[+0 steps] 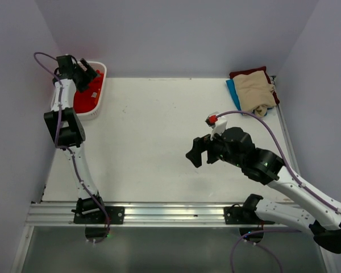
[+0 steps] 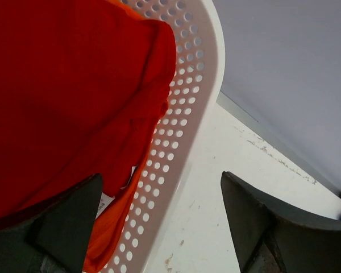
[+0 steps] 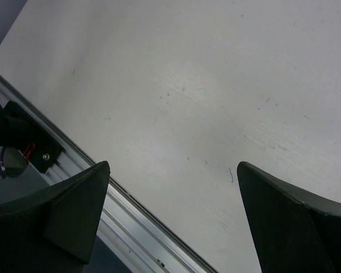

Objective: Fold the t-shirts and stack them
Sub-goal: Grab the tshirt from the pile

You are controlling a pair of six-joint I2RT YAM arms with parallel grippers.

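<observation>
The bright red t-shirt [image 1: 86, 100] lies crumpled in the white basket [image 1: 100, 91] at the far left. In the left wrist view the red shirt [image 2: 62, 85] fills the basket [image 2: 184, 125], with an orange shirt [image 2: 111, 227] and a small white tag [image 2: 105, 202] under its edge. My left gripper [image 1: 84, 73] [image 2: 162, 182] is open, just inside the basket's right rim above the cloth. A beige shirt [image 1: 254, 91] lies folded on a maroon one [image 1: 247, 73] and a blue one [image 1: 233, 94] at the far right. My right gripper [image 1: 195, 152] [image 3: 173, 168] is open and empty above bare table.
Grey walls close in the table [image 1: 159, 136] on three sides. A metal rail [image 1: 176, 213] [image 3: 131, 222] runs along the near edge, carrying both arm bases. The basket stands against the left wall, and the folded stack sits in the far right corner.
</observation>
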